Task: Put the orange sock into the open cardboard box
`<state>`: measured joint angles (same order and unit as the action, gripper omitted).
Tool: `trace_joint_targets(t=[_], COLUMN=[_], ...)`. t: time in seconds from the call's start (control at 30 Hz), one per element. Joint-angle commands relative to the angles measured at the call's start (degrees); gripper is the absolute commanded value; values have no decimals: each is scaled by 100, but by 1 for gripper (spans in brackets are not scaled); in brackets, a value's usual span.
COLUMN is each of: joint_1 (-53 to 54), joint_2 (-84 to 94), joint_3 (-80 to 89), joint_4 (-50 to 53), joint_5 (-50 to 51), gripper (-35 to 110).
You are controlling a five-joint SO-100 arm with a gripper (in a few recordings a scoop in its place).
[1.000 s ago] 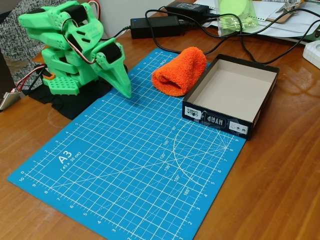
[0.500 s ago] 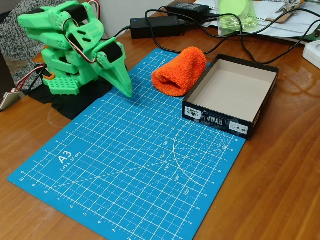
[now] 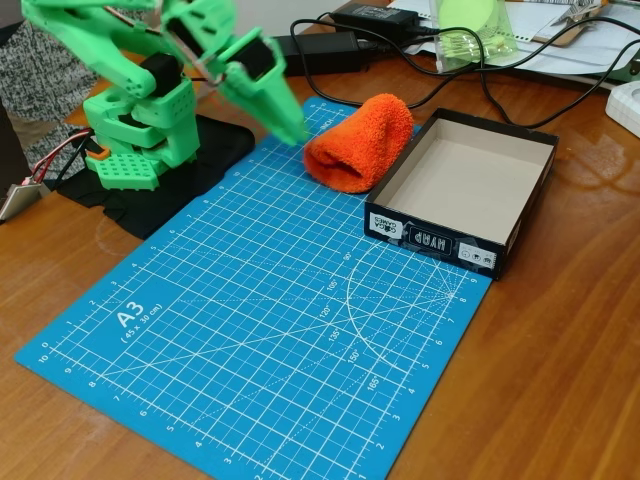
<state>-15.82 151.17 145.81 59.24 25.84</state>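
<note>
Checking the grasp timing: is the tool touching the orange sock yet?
Cannot tell. In the fixed view the tool has its tip right at the left edge of the orange sock, with no plain gap or contact showing.

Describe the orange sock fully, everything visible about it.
The orange sock is a bright orange, fuzzy terry-like bundle, thick and rounded, lying on its side on the far part of the blue cutting mat. Its right flank rests against the black outer wall of the open cardboard box. The green gripper points at its left end, just short of touching.
</note>
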Motion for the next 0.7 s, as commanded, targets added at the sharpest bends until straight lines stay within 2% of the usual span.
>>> trace_joint_targets(t=[0.0,0.2,0.43,0.67], joint_1=[-1020,-2355,-2566,-2109], joint_2=[-466,-879,-826,-431], joint_3=[-527,-413,0,1160], joint_4=[325,352,-466,-1687], joint_5=[404,1151,1477,1450], gripper=[15,17,27,32])
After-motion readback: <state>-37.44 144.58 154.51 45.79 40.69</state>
